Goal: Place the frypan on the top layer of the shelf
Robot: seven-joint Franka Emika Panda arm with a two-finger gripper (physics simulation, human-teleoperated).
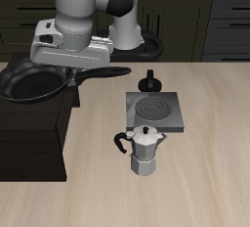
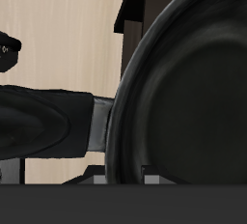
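Note:
The glossy black frypan [image 1: 34,82] sits over the flat top board of the blackish-brown shelf [image 1: 34,138], its long handle [image 1: 103,72] pointing toward the middle of the table. My gripper [image 1: 74,66] is directly over the pan's rim near where the handle joins it, with its fingers either side of the rim. In the wrist view the frypan [image 2: 188,102] fills most of the frame, very close, with its handle [image 2: 48,122] running off to the side. I cannot tell whether the pan rests on the board or hangs just above it.
A square grey burner plate [image 1: 154,110] lies mid-table beside the shelf. A silver moka pot [image 1: 145,151] stands nearer the front edge. A small black object [image 1: 148,80] stands behind the plate. Dark drawer cabinets [image 1: 200,25] line the back.

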